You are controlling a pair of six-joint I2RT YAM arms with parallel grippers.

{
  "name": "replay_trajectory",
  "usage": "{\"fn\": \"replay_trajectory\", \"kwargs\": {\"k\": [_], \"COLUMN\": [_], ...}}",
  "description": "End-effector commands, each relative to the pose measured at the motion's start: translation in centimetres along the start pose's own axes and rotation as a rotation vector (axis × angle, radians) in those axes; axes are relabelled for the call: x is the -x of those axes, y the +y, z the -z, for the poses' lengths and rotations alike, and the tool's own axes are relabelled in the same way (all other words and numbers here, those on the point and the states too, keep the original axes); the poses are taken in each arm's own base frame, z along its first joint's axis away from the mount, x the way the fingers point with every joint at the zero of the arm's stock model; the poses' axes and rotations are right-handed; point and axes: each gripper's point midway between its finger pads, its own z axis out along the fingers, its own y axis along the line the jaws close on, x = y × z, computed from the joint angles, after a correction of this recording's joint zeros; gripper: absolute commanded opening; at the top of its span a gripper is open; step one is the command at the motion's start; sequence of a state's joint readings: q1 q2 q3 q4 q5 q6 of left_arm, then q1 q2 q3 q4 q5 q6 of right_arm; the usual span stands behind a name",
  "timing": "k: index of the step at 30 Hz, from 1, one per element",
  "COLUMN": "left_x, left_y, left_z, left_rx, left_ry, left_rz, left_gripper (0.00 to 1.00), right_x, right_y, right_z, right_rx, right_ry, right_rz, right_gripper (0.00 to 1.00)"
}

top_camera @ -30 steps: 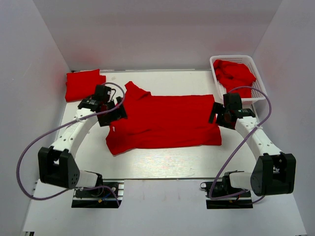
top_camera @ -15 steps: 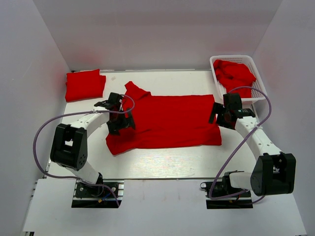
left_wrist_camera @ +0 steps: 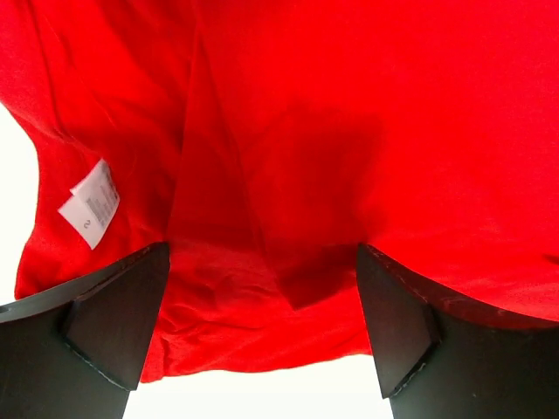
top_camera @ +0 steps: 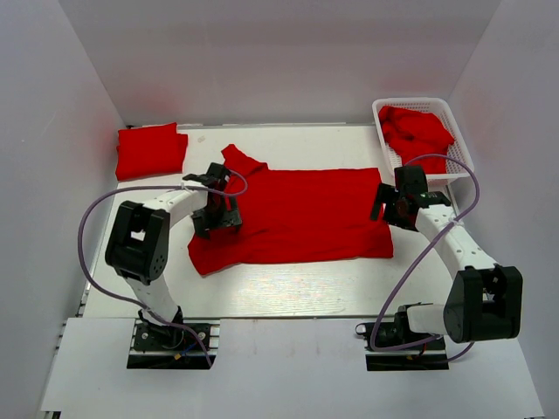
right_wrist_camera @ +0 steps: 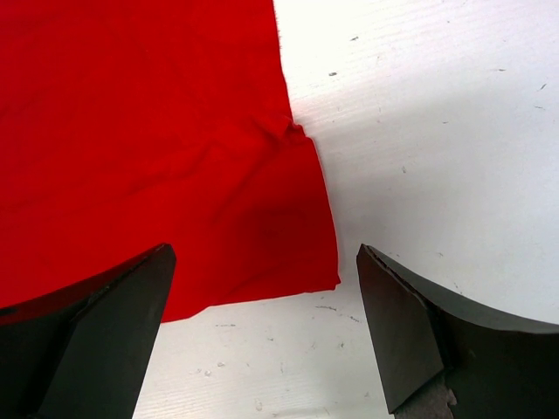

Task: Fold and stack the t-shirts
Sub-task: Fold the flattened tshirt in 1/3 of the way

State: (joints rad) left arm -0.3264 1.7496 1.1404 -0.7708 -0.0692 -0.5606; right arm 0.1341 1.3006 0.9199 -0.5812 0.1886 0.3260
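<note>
Table: white, walled on three sides, arm bases at the near edge.

Spread t-shirt: bright red, lying flat across the middle of the table, long axis left to right. Collar end points to the far left; a fold line runs along its length.

Basket: white lattice, at the far right corner, holding a crumpled heap of red t-shirts.

Folded t-shirt: a red square packet at the far left corner, well apart from the spread one.

Left gripper: jaws wide apart and empty, at the left portion of the spread t-shirt, cloth filling the view between the fingers. Contact cannot be told.

Right gripper: jaws wide apart and empty, over the near right corner of the spread t-shirt, half over cloth and half over bare table.

Label: small white tag on the cloth, just left of the left gripper.
</note>
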Motion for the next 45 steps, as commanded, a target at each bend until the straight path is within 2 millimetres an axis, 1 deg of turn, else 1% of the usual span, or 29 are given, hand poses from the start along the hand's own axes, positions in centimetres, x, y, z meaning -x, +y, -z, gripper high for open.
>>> {"fn": "replay_trajectory", "kwargs": {"k": [1, 2, 6, 7, 9, 10, 11, 13, 15, 16, 18, 19, 21, 24, 25, 26, 27, 28, 29, 31, 32, 34, 35, 38, 39, 40, 42, 44, 45], "left_x": [-0.9, -1.0, -0.1, 0.3, 0.4, 0.9, 0.6, 0.3, -0.1, -0.9, -1.4, -2.2, -2.4, -2.2, -1.6, -1.8, -1.2, -0.9, -0.6, -0.6, -0.2, -0.3, 0.0, -0.1, 0.1, 0.1, 0.1, 0.0, -0.1], "left_y": [0.8, 0.5, 0.5, 0.2, 0.0, -0.6, -0.4, -1.2, -1.4, -1.1, -1.2, -1.3, -1.6, -1.5, -1.9, -1.9, -2.3, -2.6, -2.8, -2.9, -3.2, -3.2, -3.4, -3.1, -3.0, -3.0, -2.6, -2.5, -2.3], "left_z": [0.3, 0.3, 1.2, 1.4, 1.7, 2.0, 1.8, 1.7, 1.4, 1.1, 0.5, 0.2, -0.1, -0.1, 0.0, -0.2, -0.1, -0.1, 0.0, -0.6, -0.4, -0.7, -0.6, -0.3, -0.1, -0.1, 0.6, 1.0, 1.4], "left_rx": [0.072, 0.070, 0.117, 0.134, 0.147, 0.140, 0.152, 0.138, 0.142, 0.144, 0.134, 0.124, 0.111, 0.120, 0.106, 0.112, 0.099, 0.096, 0.090, 0.099, 0.091, 0.103, 0.097, 0.113, 0.121, 0.121, 0.139, 0.137, 0.140], "left_ry": [0.027, 0.027, -0.016, -0.035, -0.029, -0.052, -0.035, -0.028, -0.019, 0.006, 0.014, 0.032, 0.034, 0.027, 0.008, 0.016, -0.001, -0.006, -0.013, -0.001, -0.012, 0.004, -0.004, 0.002, -0.002, -0.002, 0.001, -0.001, 0.003], "left_rz": [-0.062, -0.071, -0.095, -0.098, -0.111, -0.118, -0.121, -0.151, -0.163, -0.166, -0.146, -0.156, -0.142, -0.134, -0.130, -0.132, -0.129, -0.128, -0.127, -0.129, -0.127, -0.130, -0.128, -0.131, -0.131, -0.131, -0.134, -0.133, -0.134], "left_gripper": [0.97, 0.97, 0.95, 0.95, 0.95, 0.95, 0.95, 0.93, 0.93, 0.93, 0.93, 0.93, 0.93, 0.88, 0.83, 0.80, 0.76, 0.73, 0.64, 0.53, 0.43, 0.34, 0.25, 0.11, 0.09, 0.09, 0.23, 0.30, 0.30], "right_x": [-0.2, -0.2, -0.3, -0.3, -0.4, -0.5, -0.6, -0.7, -0.8, -0.8, -1.0, -0.8, -1.0, -1.1, -1.2, -1.4, -1.2, -1.6, -1.6, -1.5, -1.7, -1.6, -1.6, -1.6, -1.5, -1.6, -1.7, -1.7, -2.0], "right_y": [-0.8, -0.5, -0.4, -0.4, -0.4, -0.4, -0.4, -0.4, -0.6, -0.7, -0.7, -0.8, -0.8, -0.8, -0.7, -0.8, -0.7, -0.8, -0.8, -0.9, -1.0, -0.9, -0.9, -0.8, -0.8, -0.7, -0.8, -0.7, -0.6], "right_z": [-0.3, -0.4, -0.5, -0.6, -0.7, -0.8, -0.9, -1.0, -1.0, -1.0, -1.0, -1.0, -1.1, -1.1, -1.1, -1.2, -0.8, -1.1, -1.1, -1.1, -1.2, -1.0, -1.1, -1.1, -1.0, -1.0, -1.0, -1.1, -1.2], "right_rx": [-0.045, -0.030, -0.024, -0.024, -0.026, -0.024, -0.028, -0.029, -0.037, -0.038, -0.042, -0.043, -0.045, -0.044, -0.036, -0.038, -0.031, -0.036, -0.034, -0.039, -0.041, -0.039, -0.039, -0.032, -0.032, -0.029, -0.030, -0.026, -0.026], "right_ry": [0.004, 0.008, 0.011, 0.011, 0.017, 0.019, 0.024, 0.027, 0.028, 0.029, 0.034, 0.027, 0.034, 0.038, 0.042, 0.052, 0.035, 0.052, 0.050, 0.046, 0.051, 0.046, 0.049, 0.052, 0.050, 0.050, 0.053, 0.054, 0.063], "right_rz": [0.000, -0.002, -0.003, -0.005, -0.004, -0.005, -0.005, -0.001, -0.005, -0.006, -0.001, -0.003, -0.001, 0.003, 0.009, 0.012, 0.009, 0.013, 0.011, 0.011, 0.013, 0.014, 0.016, 0.015, 0.017, 0.020, 0.017, 0.019, 0.022], "right_gripper": [0.90, 0.90, 0.90, 0.90, 0.90, 0.90, 0.90, 0.90, 0.90, 0.90, 0.90, 0.90, 0.90, 0.90, 0.90, 0.90, 0.90, 0.90, 0.90, 0.90, 0.90, 0.90, 0.90, 0.90, 0.90, 0.90, 0.90, 0.90, 0.90]}}
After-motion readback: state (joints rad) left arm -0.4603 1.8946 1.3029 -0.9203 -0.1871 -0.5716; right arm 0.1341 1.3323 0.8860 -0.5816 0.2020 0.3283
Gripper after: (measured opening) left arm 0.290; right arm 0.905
